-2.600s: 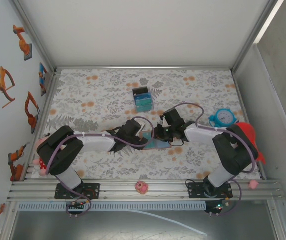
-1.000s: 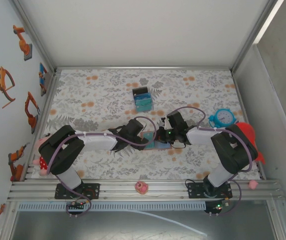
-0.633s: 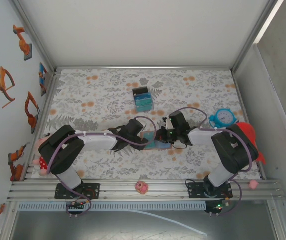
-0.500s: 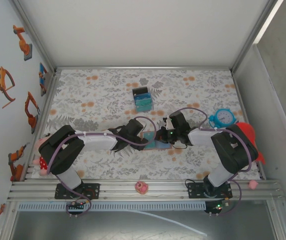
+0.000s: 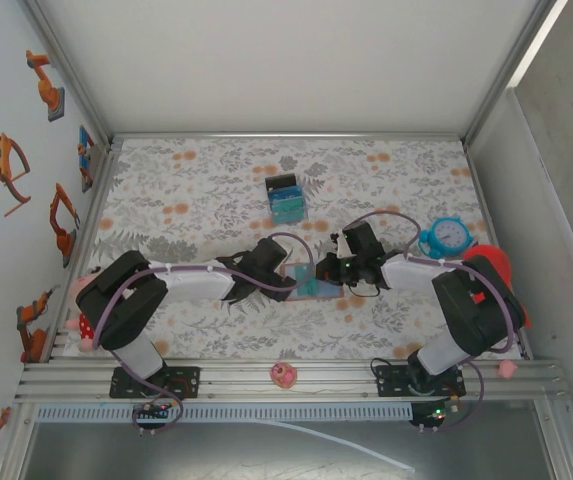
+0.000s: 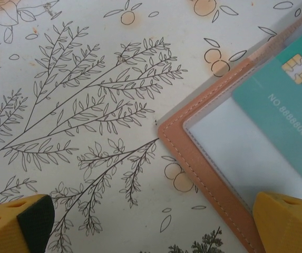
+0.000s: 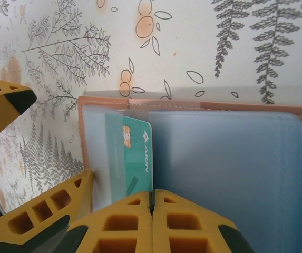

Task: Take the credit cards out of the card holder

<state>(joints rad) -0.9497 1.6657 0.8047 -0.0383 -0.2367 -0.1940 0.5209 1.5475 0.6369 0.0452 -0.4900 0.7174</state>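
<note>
Viewing from the top: left gripper and right gripper meet over the open card holder, mid-table.

Left wrist: jaws spread wide, gripping nothing. One fingertip overlaps the holder's brown edge. A teal credit card sits in a clear pocket.

Right wrist: jaws clenched together at the card's near edge. Cannot tell whether they pinch it.

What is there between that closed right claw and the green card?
Nothing visible: the shut right gripper sits right at the edge of the credit card, which lies in a clear pocket of the card holder.
</note>
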